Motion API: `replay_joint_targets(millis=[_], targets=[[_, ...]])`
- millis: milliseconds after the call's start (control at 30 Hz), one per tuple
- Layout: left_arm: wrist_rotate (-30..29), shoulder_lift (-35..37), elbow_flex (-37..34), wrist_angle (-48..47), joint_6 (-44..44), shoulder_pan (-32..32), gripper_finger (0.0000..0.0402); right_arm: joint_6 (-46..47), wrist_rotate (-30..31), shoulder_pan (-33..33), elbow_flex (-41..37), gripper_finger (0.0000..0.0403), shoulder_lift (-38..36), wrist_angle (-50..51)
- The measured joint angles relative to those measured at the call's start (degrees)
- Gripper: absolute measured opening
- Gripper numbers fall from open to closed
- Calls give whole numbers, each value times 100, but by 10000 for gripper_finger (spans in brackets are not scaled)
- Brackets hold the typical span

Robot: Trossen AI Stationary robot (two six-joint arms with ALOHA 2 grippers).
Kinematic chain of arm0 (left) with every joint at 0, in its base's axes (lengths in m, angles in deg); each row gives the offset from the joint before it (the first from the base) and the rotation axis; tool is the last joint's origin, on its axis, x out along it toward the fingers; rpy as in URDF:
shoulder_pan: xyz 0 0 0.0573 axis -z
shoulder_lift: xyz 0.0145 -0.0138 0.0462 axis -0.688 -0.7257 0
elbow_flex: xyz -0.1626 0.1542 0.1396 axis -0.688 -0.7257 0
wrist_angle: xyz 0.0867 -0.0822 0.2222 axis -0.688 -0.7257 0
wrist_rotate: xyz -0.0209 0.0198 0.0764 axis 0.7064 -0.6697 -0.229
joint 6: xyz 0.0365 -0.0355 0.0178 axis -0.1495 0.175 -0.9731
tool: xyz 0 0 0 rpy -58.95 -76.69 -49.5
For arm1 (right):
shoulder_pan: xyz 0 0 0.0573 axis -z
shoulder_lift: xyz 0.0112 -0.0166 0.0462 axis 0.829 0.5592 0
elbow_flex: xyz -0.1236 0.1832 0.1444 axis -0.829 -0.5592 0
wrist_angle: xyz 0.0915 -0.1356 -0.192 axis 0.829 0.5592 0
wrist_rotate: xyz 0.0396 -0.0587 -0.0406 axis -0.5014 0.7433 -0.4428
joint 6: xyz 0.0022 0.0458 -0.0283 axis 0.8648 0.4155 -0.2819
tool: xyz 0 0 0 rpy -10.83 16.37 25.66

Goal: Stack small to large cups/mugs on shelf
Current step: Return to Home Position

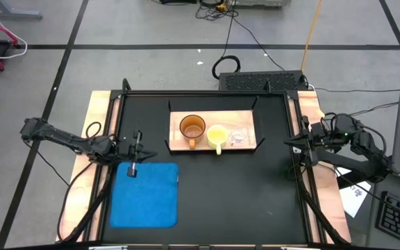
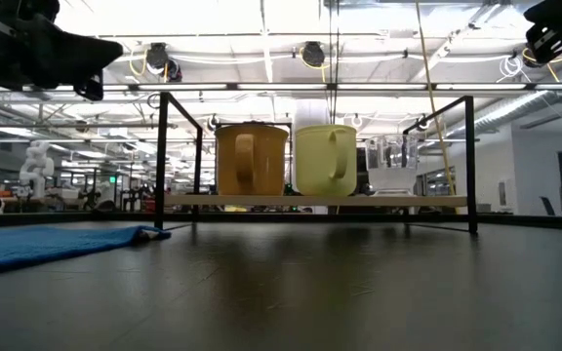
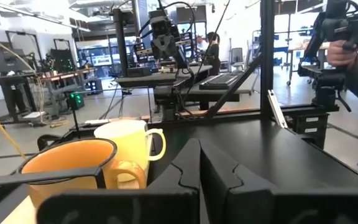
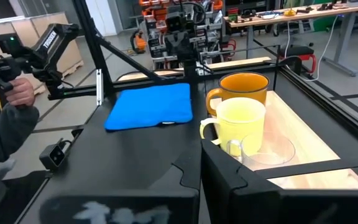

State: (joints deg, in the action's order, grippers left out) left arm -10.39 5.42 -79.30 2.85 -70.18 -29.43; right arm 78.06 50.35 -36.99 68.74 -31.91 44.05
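Both jaws closed on nothing, clear of the shelf (image 1: 245,119); I judge only a low right arm swing could clip the glass cup (image 1: 238,137).

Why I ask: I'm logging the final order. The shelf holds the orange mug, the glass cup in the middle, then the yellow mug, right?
Not quite. The high view shows the yellow mug in the middle; the shelf holds the orange mug, the yellow mug, then the glass cup.
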Motion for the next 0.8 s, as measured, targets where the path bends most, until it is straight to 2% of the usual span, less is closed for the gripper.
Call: replay_joint_targets(millis=[333,800], targets=[[315,-11,0,-34,-118,0,20,37,1,0,0,0,0,-7],[247,-11,0,-63,116,-2,21,44,16,2,0,0,0,-52]])
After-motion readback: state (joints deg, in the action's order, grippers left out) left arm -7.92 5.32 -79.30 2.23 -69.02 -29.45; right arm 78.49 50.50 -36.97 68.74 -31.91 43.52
